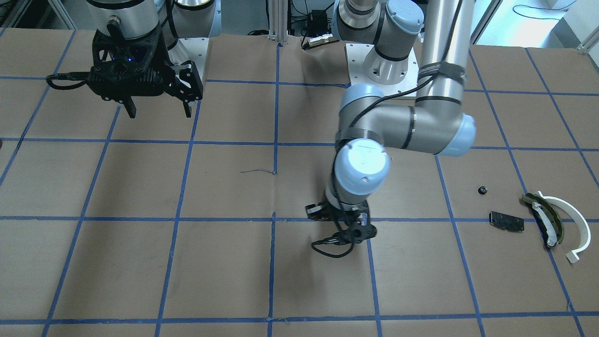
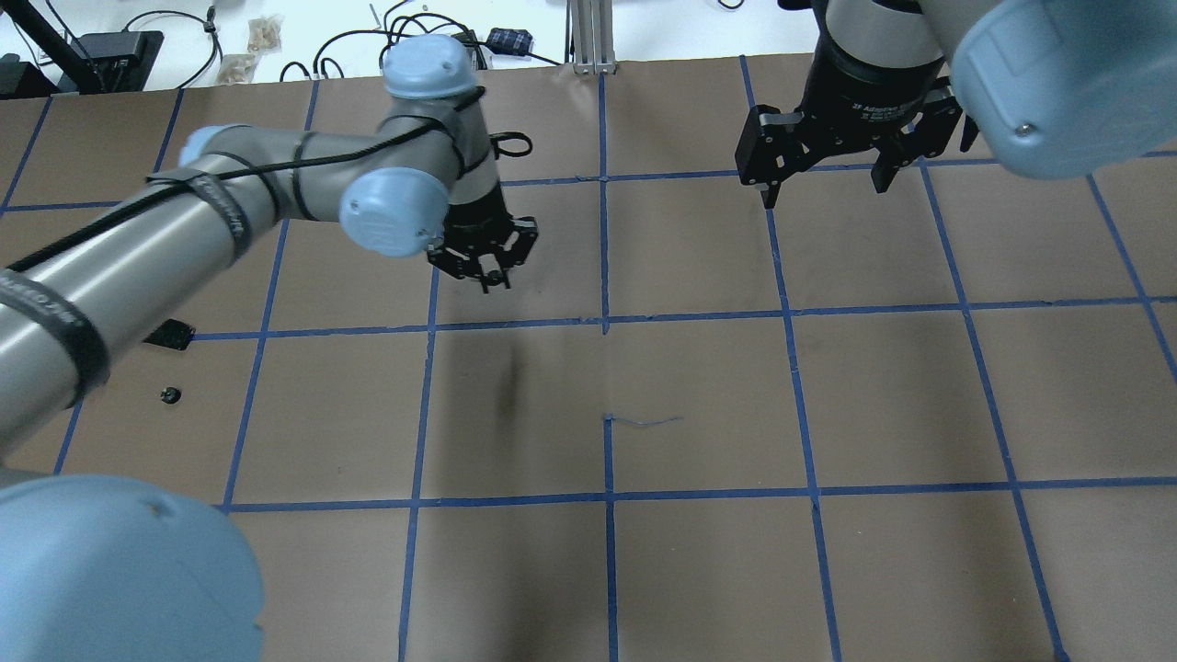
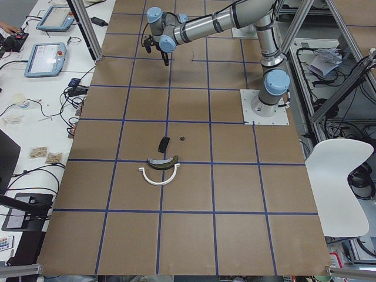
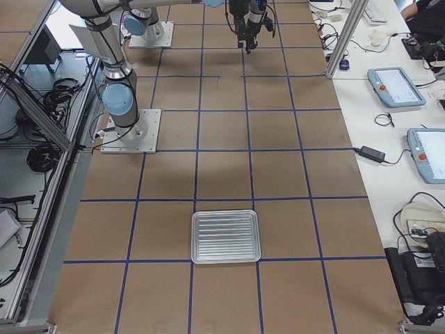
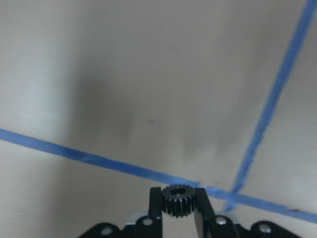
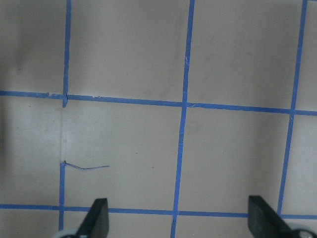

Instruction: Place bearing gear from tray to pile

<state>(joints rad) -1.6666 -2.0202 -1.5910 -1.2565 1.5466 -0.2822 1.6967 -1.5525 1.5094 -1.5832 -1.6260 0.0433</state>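
Note:
My left gripper [image 5: 179, 194] is shut on a small black toothed bearing gear [image 5: 179, 201] and holds it above a tape crossing near mid-table [image 2: 490, 276] [image 1: 350, 231]. The pile lies apart from it at the table's left end: a white half-ring arc [image 1: 570, 220], an olive-and-black curved piece [image 1: 545, 217] and a flat black plate [image 1: 506, 221]. The pile also shows in the exterior left view [image 3: 160, 170]. The silver tray [image 4: 225, 236] sits at the table's right end with nothing in it. My right gripper [image 2: 825, 188] [image 6: 181, 220] is open and empty, raised.
A small black round part [image 1: 482, 190] lies next to the black plate. Brown paper with a blue tape grid [image 2: 607, 322] covers the table. A thin loose wire [image 2: 644, 421] lies mid-table. Monitors and cables [image 3: 44, 59] sit beyond the far edge.

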